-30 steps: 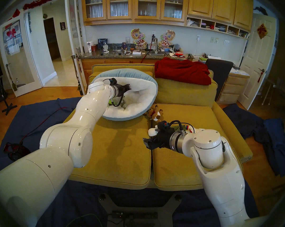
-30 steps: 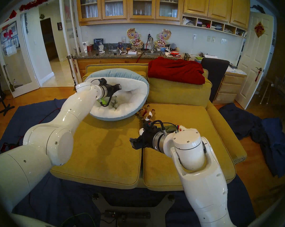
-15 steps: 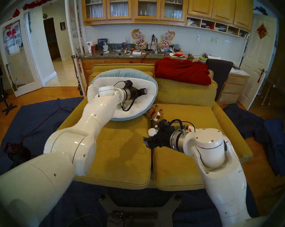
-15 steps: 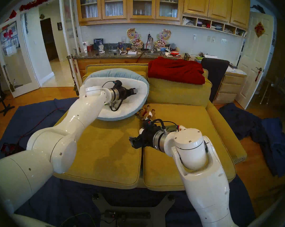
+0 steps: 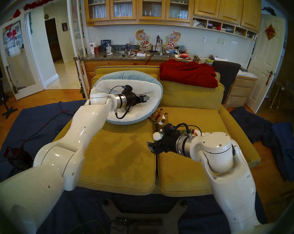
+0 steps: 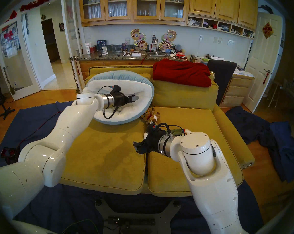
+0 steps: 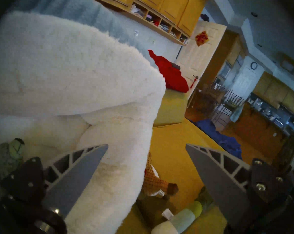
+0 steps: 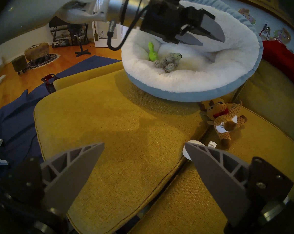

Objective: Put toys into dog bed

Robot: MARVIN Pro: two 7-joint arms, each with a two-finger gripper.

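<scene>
Dog bed point(image 5: 157, 86) sits on the left seat cushion of the yellow sofa point(image 5: 126, 152), tilted back against the backrest; white fleece inside, pale blue outside. Contents seen from the right wrist view: green cactus toy point(image 8: 152, 51) and grey spotted cub point(image 8: 169, 62), touching each other, low in the bed's hollow near its left wall. Left gripper point(image 5: 145, 98) hangs over the bed's interior, fingers point(image 7: 85, 169) apart, nothing between them. Outside the bed: brown knitted animal point(image 5: 159, 117) lies on the sofa just beside the bed's right front rim, at the seam between the two seat cushions. Long tube toy, white end point(image 5: 157, 135), lies further from the bed on the right cushion, mostly hidden behind the right wrist. A scrap of rainbow-and-white plush point(image 5: 194, 131) shows beyond that wrist; too hidden to say more. Right gripper point(image 5: 151, 146) hovers over the cushion seam, well in front of the bed, fingers point(image 8: 75, 174) apart and empty. Red blanket point(image 5: 188, 73) is draped on the backrest to the right of the bed.
</scene>
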